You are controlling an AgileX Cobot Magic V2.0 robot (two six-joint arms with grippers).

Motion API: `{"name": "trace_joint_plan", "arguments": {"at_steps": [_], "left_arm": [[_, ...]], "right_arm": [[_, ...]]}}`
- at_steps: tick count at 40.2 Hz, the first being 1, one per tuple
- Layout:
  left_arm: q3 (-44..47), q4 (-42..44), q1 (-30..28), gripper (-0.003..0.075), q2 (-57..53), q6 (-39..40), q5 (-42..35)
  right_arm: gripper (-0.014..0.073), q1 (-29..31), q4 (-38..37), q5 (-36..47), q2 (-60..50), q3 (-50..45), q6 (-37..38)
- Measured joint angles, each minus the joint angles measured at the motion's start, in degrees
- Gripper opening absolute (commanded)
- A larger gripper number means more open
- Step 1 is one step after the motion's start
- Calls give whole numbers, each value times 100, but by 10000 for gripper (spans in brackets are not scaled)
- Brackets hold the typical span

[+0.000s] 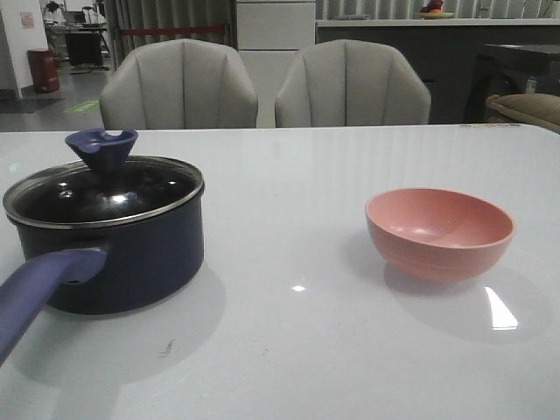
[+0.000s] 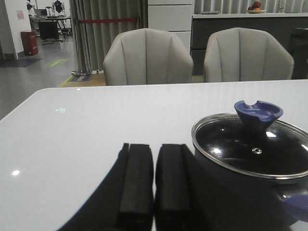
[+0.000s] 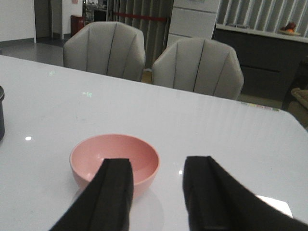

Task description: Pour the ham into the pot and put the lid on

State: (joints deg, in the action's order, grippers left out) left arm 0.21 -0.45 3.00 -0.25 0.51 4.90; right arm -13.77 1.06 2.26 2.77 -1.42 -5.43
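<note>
The dark navy pot stands at the table's left, its purple-blue handle pointing toward the front edge. The glass lid with its blue knob sits on the pot. No ham shows in any view. In the left wrist view my left gripper is shut on nothing, low over the table just beside the pot and lid. In the right wrist view my right gripper is open, near the pink bowl, one finger overlapping its rim. Neither gripper appears in the front view.
The salmon-pink bowl stands upright at the right of the white table; its visible inside looks bare. Two grey chairs stand behind the table's far edge.
</note>
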Motion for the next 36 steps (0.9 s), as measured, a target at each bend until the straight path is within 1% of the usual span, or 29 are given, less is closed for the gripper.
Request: {"name": "trace_joint_plan", "arguments": {"at_steps": [4,9,13,21,33,36], "left_arm": [[0,0,0,113,0,0,0],[0,0,0,113,0,0,0],[0,0,0,113,0,0,0],[0,0,0,113,0,0,0],[0,0,0,113,0,0,0],[0,0,0,113,0,0,0]], "right_arm": [[381,0,-299,120,0,-10,328],[381,0,-411,120,-25,-10,436],[381,12,-422,66,-185,-10,471],[381,295,-305,-226,-333,-10,487],[381,398,-244,-189,-333,-10,496],[358,398,-246,-140,-333,-10,477]]}}
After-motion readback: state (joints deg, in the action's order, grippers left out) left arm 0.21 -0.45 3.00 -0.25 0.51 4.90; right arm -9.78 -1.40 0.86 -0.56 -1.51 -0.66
